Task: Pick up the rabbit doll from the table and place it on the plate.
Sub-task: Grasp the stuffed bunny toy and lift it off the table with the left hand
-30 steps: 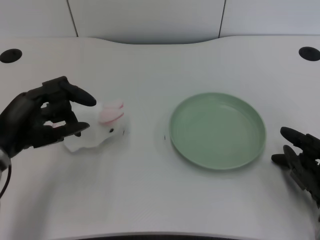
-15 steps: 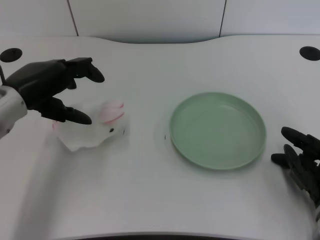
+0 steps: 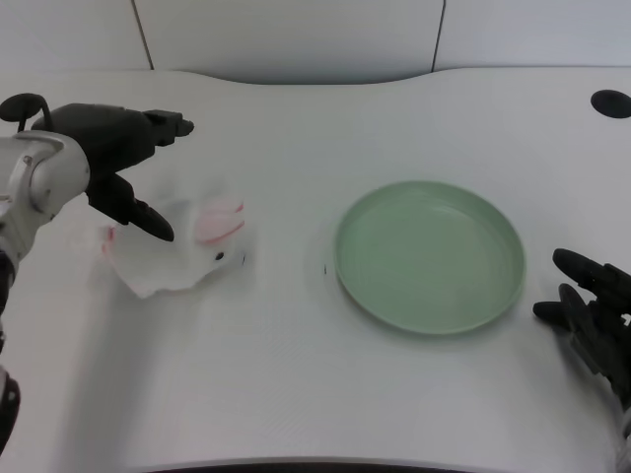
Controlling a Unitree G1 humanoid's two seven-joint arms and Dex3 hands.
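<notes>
- The left hand (image 3: pixel 113 163) hangs over the worktop's (image 3: pixel 296 374) left side, toward the far edge, with its silver forearm (image 3: pixel 35 187) entering from the left edge. Its fingers (image 3: pixel 163 125) are spread wide and hold nothing: one set points toward the plate above the doll, and the thumb (image 3: pixel 143 217) reaches down to the doll's back, where I cannot tell whether it touches.
- The rabbit doll (image 3: pixel 182 254) lies on the worktop's left half, just beneath and beside that hand, well apart from the plate. It is white with pink-lined ears (image 3: pixel 219 225), and its face is turned toward the plate.
- Judging by its look, the doll is light, soft plush that will squash under pressure and will not break. Its pale fabric should not be slippery. The rounded body behind the ears looks the best place to close on; the ears alone would likely flop and let it swing.
- A dark hole (image 3: pixel 20 104) sits at the far left corner, another (image 3: pixel 610 102) at the far right.
- The green plate (image 3: pixel 429 320) rests right of centre, with nothing on it.
</notes>
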